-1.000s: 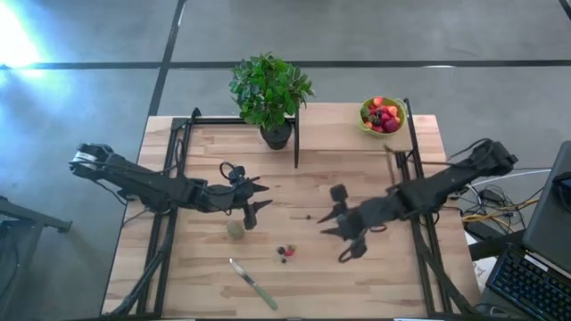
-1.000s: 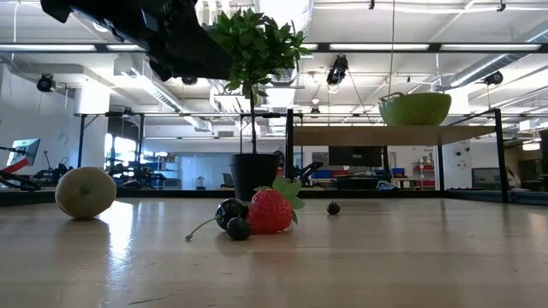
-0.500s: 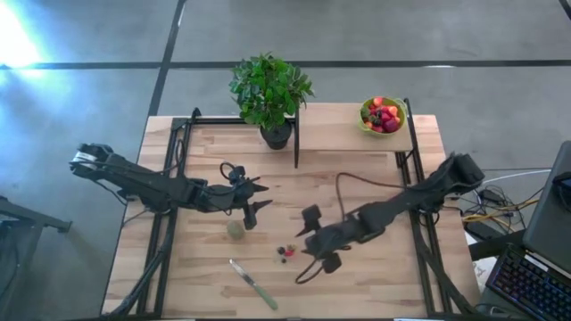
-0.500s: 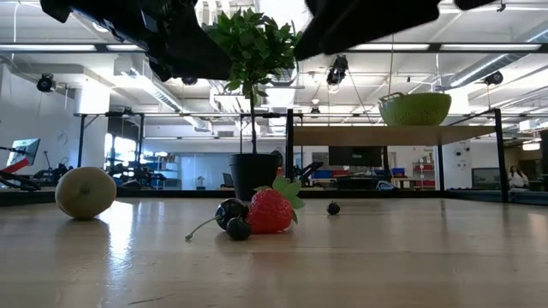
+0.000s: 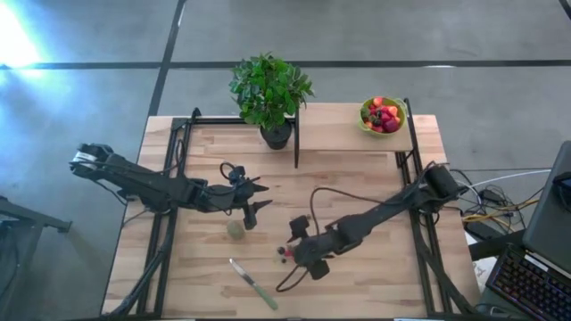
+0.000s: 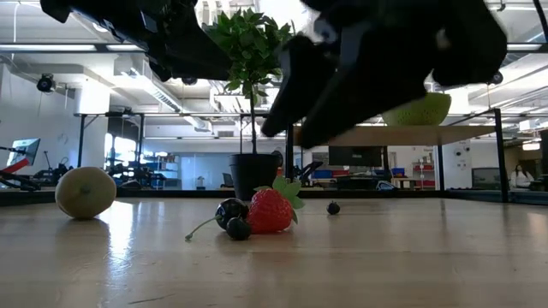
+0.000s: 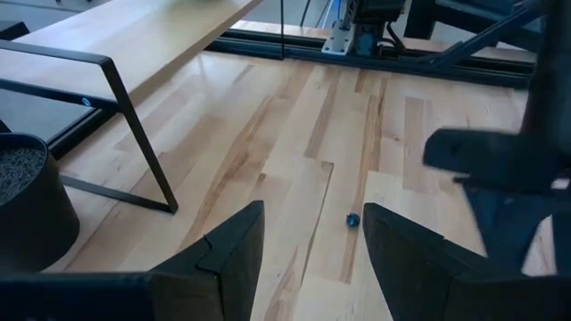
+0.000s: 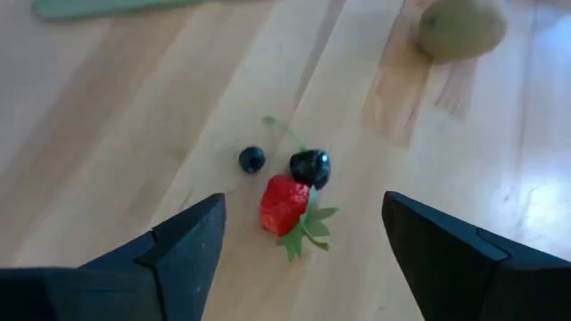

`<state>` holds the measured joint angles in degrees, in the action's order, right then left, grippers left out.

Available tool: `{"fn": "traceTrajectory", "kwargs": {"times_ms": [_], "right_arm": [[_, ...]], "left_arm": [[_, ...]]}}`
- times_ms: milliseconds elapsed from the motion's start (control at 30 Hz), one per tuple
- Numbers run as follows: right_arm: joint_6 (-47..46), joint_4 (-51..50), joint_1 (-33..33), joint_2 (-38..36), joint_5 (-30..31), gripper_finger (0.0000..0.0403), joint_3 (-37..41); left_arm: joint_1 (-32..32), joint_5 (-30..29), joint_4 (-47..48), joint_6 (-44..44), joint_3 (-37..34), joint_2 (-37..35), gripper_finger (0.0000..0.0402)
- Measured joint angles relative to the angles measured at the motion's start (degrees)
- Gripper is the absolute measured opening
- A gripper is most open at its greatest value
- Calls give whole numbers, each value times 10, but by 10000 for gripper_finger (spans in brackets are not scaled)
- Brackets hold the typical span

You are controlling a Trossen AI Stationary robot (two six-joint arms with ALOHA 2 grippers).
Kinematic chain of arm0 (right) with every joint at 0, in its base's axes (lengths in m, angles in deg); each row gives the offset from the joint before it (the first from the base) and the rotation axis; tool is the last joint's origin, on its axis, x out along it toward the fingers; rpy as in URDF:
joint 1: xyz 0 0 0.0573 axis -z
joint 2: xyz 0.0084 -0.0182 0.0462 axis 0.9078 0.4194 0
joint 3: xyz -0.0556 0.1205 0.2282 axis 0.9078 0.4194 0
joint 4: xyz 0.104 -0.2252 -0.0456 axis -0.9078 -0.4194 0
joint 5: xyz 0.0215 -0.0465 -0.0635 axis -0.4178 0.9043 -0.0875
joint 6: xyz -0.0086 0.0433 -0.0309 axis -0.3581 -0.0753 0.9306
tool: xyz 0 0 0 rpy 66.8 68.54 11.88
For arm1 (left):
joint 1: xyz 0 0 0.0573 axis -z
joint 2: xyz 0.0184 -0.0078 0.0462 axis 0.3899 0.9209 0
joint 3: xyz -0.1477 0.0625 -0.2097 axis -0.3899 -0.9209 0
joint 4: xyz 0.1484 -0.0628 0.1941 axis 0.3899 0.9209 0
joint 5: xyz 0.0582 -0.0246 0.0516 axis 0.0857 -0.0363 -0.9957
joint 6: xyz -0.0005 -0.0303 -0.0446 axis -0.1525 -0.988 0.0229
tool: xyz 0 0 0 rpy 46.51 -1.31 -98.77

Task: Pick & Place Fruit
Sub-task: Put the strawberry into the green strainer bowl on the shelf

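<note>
Strawberry (image 8: pixel 284 204), leafy end toward claw (image 8: pixel 303 259)

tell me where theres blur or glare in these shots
Low view: the right pincer is a blurred dark mass, while the strawberry stays sharp. High view: white glare burns out the floor at the upper left. Right wrist view: soft overall, with sheen on the table near the kiwi.

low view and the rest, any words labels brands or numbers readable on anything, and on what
None can be read in any view.
The monitor far back in the low view: too small and blurred to tell whether it shows any text.
The strawberry, knife and bowl: no markings visible.
</note>
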<state>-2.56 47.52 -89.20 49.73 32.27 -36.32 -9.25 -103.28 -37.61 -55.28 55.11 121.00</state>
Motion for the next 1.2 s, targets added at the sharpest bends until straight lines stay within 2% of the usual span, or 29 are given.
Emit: {"fn": "traceTrajectory", "kwargs": {"times_ms": [333, 533, 667, 1067, 1200], "right_arm": [[-7, 2, 4, 92, -2, 322, -36], [-9, -3, 4, 113, -5, 320, -56], [-10, -9, 4, 112, -5, 290, -55], [-30, -29, 7, 112, -16, 153, -53], [-26, -30, 7, 111, -14, 119, -53]], "left_arm": [[0, 0, 1, 0, 0, 0, 197], [0, 0, 0, 0, -3, 0, 197], [0, 0, 1, -11, -9, 0, 197], [0, 0, -2, -12, -8, 0, 197], [0, 0, -2, -12, -8, 0, 197]]}}
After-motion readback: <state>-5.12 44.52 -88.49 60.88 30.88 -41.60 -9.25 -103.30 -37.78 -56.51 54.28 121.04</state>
